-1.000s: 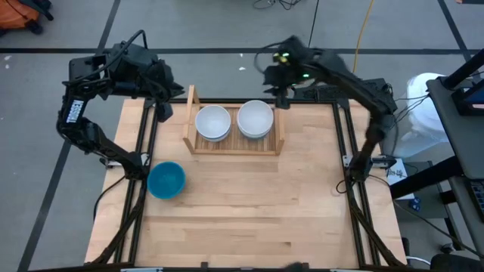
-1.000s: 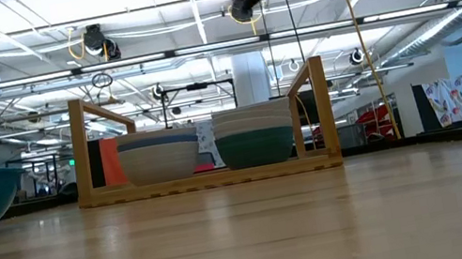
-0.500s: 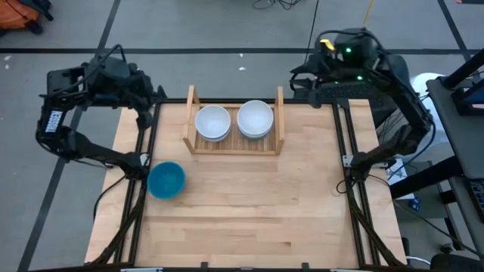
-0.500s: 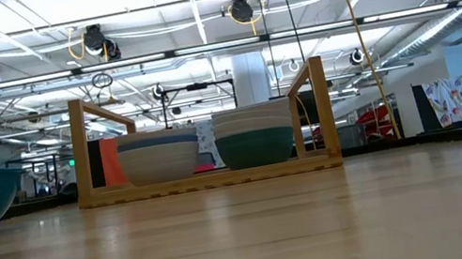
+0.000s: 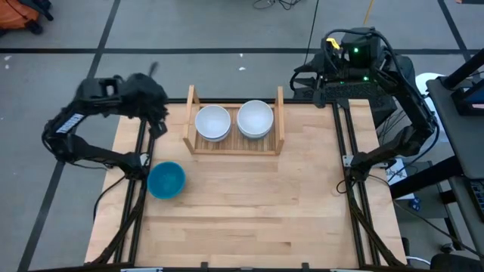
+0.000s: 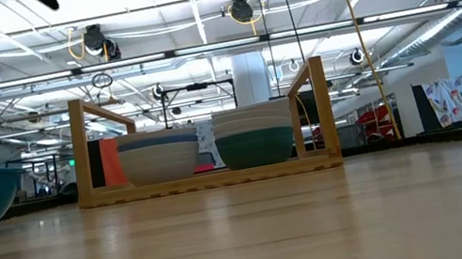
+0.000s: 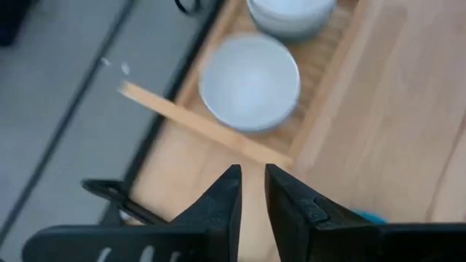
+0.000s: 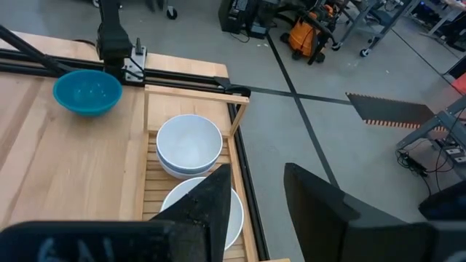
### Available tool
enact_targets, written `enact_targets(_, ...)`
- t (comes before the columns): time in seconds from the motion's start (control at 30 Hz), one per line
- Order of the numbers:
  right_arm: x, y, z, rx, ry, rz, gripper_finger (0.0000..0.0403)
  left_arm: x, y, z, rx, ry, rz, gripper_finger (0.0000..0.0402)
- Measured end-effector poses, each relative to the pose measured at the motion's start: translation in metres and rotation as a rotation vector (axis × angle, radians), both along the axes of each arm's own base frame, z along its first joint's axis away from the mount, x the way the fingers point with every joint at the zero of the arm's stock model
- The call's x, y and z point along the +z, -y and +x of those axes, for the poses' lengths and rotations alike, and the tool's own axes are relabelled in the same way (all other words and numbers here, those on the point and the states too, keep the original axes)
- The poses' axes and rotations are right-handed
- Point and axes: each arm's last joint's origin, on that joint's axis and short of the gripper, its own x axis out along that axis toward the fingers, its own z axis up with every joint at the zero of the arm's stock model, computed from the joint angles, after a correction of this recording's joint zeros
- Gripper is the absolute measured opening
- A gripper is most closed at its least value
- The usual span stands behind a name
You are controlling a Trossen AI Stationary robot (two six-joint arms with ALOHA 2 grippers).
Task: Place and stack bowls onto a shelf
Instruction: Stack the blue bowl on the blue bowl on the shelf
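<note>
High view: blue bowl (image 5: 166, 180) on tabletop, six o'clock of my left gripper (image 5: 159, 121), nearer arm; fingers narrow, empty. Shelf (image 5: 234, 145) holds two stacks. Right gripper (image 8: 255, 196) parked, partly open.

A light wooden slatted shelf (image 5: 234, 145) with two upright side boards sits at the far side of the worktop, holding two side-by-side stacks of bowls: the left stack (image 5: 212, 122) white on top, the right stack (image 6: 254, 135) white above a dark green base. One bright blue bowl (image 5: 166, 180) stands upright, alone, near the worktop's left edge.
</note>
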Motion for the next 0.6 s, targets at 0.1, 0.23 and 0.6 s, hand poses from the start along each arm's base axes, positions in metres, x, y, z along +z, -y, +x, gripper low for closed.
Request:
enact_targets(0.1,0.0,0.0,0.0,0.0,0.0,0.0,0.0123,-0.021,-0.001,0.008,-0.019,-0.066,-0.07,0.0073)
enact_targets(0.23,0.002,-0.003,-0.004,0.0,0.01,-0.006,0.0123,-0.048,0.002,0.008,-0.079,-0.14,-0.17,0.0074)
enact_targets(0.6,0.006,-0.008,-0.013,0.0,0.023,-0.014,0.0123,-0.114,0.015,-0.011,-0.103,-0.318,-0.282,0.0074)
